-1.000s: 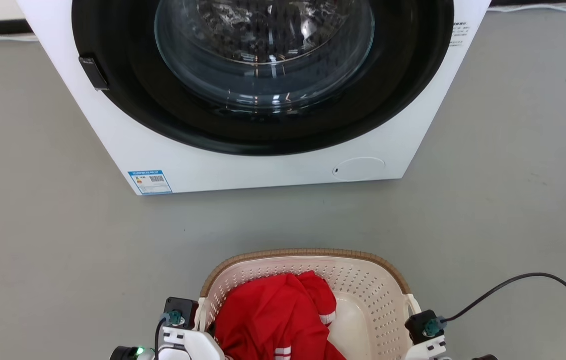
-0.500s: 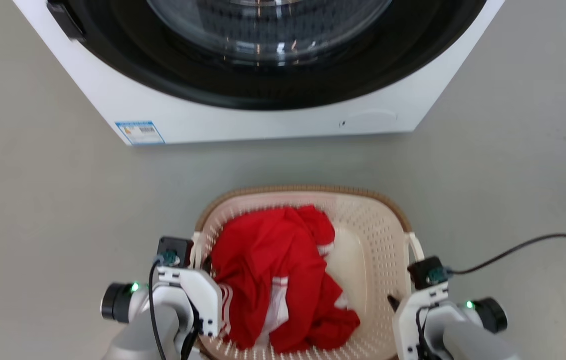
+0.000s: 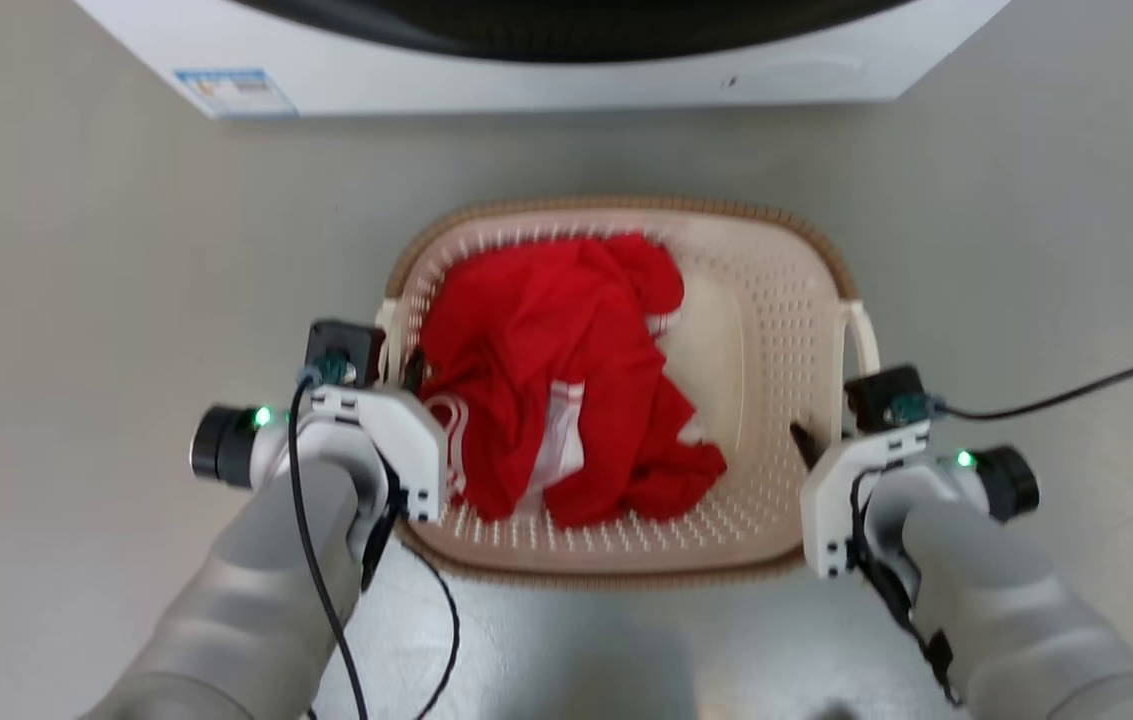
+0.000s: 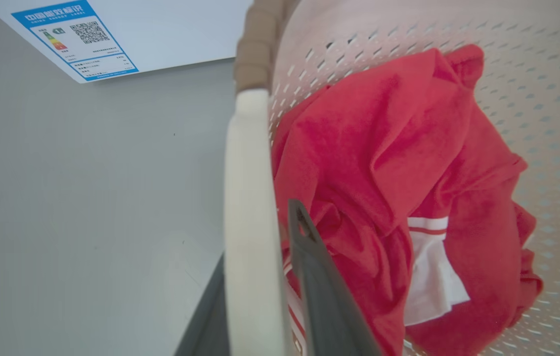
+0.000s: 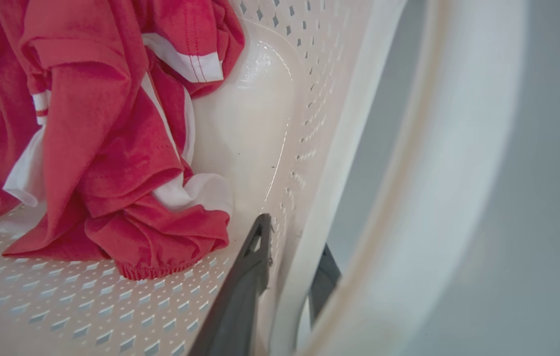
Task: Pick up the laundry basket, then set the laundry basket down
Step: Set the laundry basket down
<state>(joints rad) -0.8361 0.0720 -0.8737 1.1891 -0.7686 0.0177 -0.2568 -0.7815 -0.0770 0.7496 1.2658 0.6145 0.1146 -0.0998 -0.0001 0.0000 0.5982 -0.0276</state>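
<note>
- At upper left of the left wrist view, a blue-edged label (image 4: 74,37) on the white washer (image 4: 186,29) bears a QR code; its writing is unreadably small.
- Mid-frame in the head view: basket (image 3: 776,330), perforated cream plastic, brown woven-look rim, holding red cloth (image 3: 566,370) with white stripes.
- Left jaws clamp its left handle; right jaws its right wall.

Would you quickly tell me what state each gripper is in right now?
Left gripper: closed on the laundry basket, at its left side.
Right gripper: closed on the laundry basket's right wall.
</note>
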